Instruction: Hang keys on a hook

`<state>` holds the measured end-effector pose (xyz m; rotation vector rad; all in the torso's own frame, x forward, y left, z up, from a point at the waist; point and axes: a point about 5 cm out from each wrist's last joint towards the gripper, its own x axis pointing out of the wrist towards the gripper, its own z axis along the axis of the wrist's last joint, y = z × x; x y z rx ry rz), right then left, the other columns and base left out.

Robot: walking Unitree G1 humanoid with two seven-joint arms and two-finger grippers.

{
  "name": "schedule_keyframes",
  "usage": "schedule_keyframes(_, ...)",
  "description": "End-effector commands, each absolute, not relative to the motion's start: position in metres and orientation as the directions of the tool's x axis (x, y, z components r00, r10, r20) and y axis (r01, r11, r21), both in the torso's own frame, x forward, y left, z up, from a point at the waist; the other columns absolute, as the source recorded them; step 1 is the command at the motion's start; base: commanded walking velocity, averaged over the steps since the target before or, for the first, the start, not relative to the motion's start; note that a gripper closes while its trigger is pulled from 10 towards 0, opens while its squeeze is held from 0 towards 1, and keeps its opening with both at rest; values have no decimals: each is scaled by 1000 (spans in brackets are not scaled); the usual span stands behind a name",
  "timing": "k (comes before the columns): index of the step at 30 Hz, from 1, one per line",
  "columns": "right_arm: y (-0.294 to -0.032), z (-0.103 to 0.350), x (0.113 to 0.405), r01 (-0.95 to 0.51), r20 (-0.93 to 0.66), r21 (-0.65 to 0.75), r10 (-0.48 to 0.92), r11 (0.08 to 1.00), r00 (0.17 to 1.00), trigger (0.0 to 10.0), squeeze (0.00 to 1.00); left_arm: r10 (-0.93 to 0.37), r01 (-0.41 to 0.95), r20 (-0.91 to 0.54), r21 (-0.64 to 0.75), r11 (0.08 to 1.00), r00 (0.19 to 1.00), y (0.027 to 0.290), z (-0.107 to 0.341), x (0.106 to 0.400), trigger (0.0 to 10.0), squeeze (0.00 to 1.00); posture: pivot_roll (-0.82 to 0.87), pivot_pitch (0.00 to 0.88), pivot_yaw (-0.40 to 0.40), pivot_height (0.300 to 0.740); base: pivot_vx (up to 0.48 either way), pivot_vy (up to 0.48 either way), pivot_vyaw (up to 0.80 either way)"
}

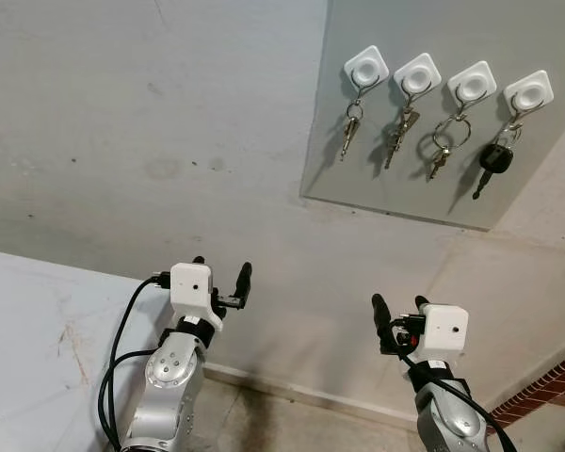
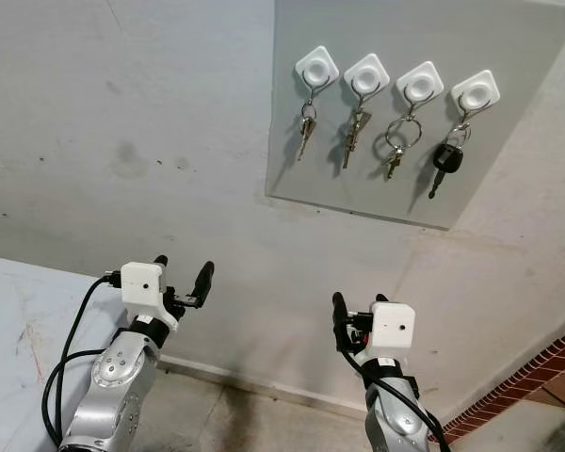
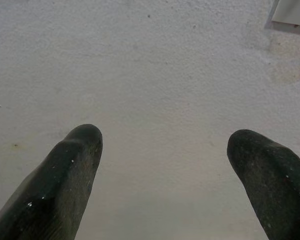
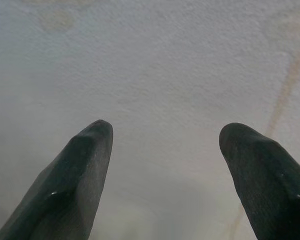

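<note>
A grey board [image 1: 358, 179] on the wall carries several white square hooks [image 1: 366, 67], each with keys hanging from it: silver keys [image 1: 349, 132] on the left ones, a key ring with keys [image 1: 444, 146] on the third, a black-headed car key [image 1: 494, 158] on the rightmost. My left gripper [image 1: 222, 273] is raised well below and left of the board, open, nothing between its fingers [image 3: 65, 180]. My right gripper [image 1: 400, 309] stands below the board, open and empty too; its fingers [image 4: 80, 175] face bare wall.
A pale plastered wall [image 1: 151, 122] spans the scene. A white surface [image 1: 28, 348] lies at lower left. The wall base meets the floor [image 1: 292, 419] below the arms, with red brick [image 1: 546, 386] at lower right.
</note>
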<state>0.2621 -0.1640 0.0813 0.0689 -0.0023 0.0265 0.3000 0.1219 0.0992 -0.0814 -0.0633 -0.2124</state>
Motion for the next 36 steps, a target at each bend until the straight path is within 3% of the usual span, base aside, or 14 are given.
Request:
schedule_keyframes(1,-165,79,263,-17,-15,62,18,998,1000,10000,0,-211,217,76,-78,973,975,121,100,300,10000,0,-29,19,-10,740,0,0,-769)
schedule_keyframes(11,-167,80,265,-9,-13,50,9,999,1000,10000,0,-205,212,77,-94,973,976,126,101,303,10000,0,-29,32,0,740,0,0,-764)
schedule_keyframes(17,-162,81,267,-1,-1,54,1,999,1000,10000,0,-227,232,68,-85,969,972,128,103,307,10000,0,-45,36,46,740,0,0,-763)
schedule_keyframes(36,-168,82,262,62,24,49,-63,997,998,10000,0,-304,309,70,-81,948,950,114,110,321,10000,0,-114,23,110,740,0,0,-762)
